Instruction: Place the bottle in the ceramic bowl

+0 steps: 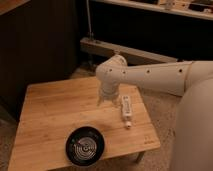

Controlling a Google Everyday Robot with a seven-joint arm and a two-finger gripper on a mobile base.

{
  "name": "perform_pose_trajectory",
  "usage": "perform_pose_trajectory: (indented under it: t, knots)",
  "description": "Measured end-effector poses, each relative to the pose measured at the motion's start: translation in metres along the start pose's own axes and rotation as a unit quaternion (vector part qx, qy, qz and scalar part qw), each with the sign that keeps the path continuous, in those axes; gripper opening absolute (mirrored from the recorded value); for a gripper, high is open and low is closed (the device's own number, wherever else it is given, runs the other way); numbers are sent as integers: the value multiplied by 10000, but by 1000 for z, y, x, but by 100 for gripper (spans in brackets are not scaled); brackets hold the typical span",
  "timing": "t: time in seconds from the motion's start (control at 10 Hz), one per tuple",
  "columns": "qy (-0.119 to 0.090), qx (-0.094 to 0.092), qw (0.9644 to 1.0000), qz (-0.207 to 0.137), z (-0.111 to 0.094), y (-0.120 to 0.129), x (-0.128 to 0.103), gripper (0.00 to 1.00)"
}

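Bottle [126,109] is lying flat on the wooden tabletop [50,115], a little right of the frame's centre, near the tabletop's right edge. The gripper [107,100] is hanging just to its left, pointing down with its fingers standing apart and gripping nothing. The black ceramic bowl [85,146] is sitting empty at the lower centre, well apart from the bottle.

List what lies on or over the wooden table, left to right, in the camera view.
ceramic bowl near the front edge → gripper, open and empty, hanging over the table toward its far side → bottle lying just right of it
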Motion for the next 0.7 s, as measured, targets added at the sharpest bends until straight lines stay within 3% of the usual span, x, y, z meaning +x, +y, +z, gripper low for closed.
perform_pose_trajectory:
  t: [0.4,0.7]
  knots:
    - [-296,-45,9995,-67,16,-57,-33,65]
    - [-339,-146,9991,-201,32,-85,-46,65]
